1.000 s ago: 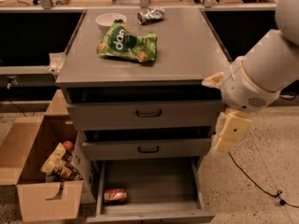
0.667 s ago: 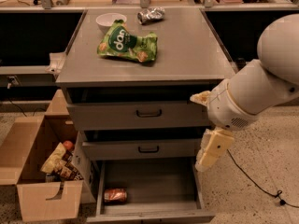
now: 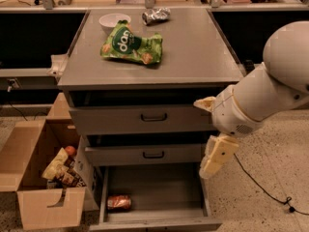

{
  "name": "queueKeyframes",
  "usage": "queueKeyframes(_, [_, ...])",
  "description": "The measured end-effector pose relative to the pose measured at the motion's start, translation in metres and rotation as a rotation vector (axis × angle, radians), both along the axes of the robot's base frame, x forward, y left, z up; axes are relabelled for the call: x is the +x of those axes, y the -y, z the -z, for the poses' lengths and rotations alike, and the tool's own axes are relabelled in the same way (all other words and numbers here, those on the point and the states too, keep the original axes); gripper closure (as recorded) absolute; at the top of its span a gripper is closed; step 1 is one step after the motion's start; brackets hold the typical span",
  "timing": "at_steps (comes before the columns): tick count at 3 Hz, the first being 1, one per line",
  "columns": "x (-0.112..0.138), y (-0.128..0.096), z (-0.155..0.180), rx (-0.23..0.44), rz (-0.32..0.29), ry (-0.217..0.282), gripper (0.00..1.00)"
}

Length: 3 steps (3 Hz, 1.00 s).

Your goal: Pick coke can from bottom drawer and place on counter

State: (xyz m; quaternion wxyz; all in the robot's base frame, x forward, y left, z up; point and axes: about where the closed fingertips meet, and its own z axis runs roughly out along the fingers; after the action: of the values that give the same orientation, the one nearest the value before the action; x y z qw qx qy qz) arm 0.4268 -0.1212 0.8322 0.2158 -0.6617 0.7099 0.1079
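Observation:
The coke can [image 3: 119,202] lies on its side at the front left of the open bottom drawer [image 3: 164,190]. The drawer is pulled out at the foot of the grey cabinet. My gripper [image 3: 213,159] hangs from the big white arm [image 3: 260,95]. It points down over the drawer's right wall, to the right of the can and above it, well apart from it. The counter [image 3: 198,47] is the cabinet's flat grey top, above the two shut upper drawers.
On the counter lie a green snack bag [image 3: 131,45], a white bowl [image 3: 114,20] and a silver foil packet [image 3: 156,15]. An open cardboard box [image 3: 38,178] of snacks stands left of the cabinet. A black cable [image 3: 270,192] runs on the floor at the right.
My arm has swung left and down, bringing the gripper from beside the cabinet's right side to over the right edge of the bottom drawer. The can has not moved.

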Motion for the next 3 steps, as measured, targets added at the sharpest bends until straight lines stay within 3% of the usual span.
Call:
queueKeyframes(1, [-0.002,-0.027,0.049,0.063,-0.041,-0.036,0.0])
queueKeyframes(3, [-0.009,-0.074,0.175,0.222,-0.061,-0.098,0.0])
